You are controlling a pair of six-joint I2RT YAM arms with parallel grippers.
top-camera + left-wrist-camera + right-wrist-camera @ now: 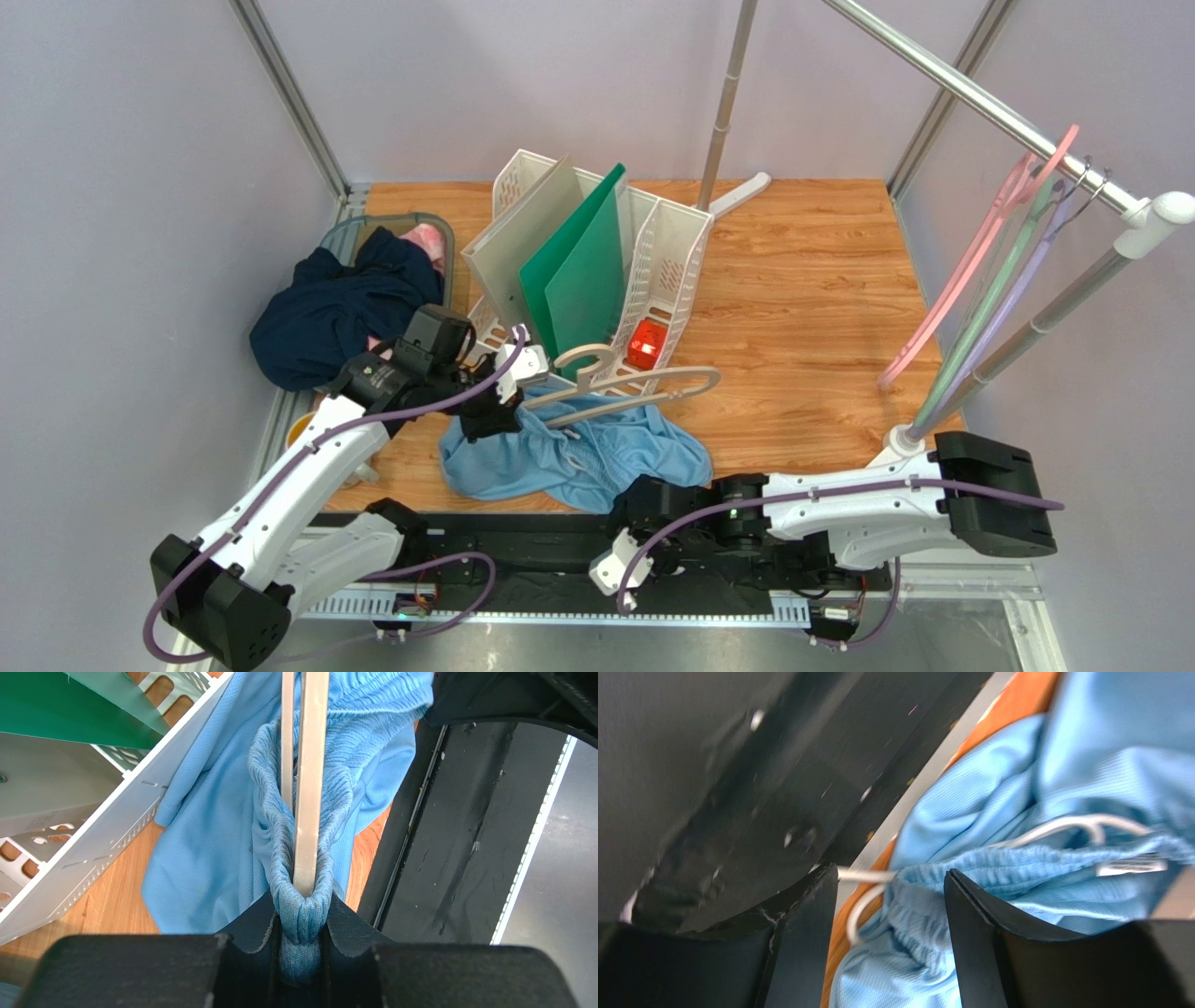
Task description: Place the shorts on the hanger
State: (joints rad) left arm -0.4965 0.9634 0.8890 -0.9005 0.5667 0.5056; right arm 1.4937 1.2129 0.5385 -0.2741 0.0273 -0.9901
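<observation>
The light blue shorts (582,455) lie crumpled on the wooden table near its front edge. The beige hanger (638,388) is up off the table, tilted over their back part, with its lower bar going into the fabric. My left gripper (491,416) is shut on the shorts' gathered waistband (302,913). In the left wrist view the hanger bar (309,777) runs through the waistband loop. My right gripper (640,501) is open at the shorts' near edge. In the right wrist view it (892,899) straddles the waistband (990,871) and the white drawstring (868,876) without pinching them.
A white file rack (671,266) with a green folder (582,273) stands behind the hanger. A dark navy garment (337,315) and a pink cloth (425,245) lie at the left. Thin pink, green and purple hangers (996,266) hang from the rail at the right. A black mat (561,539) borders the near edge.
</observation>
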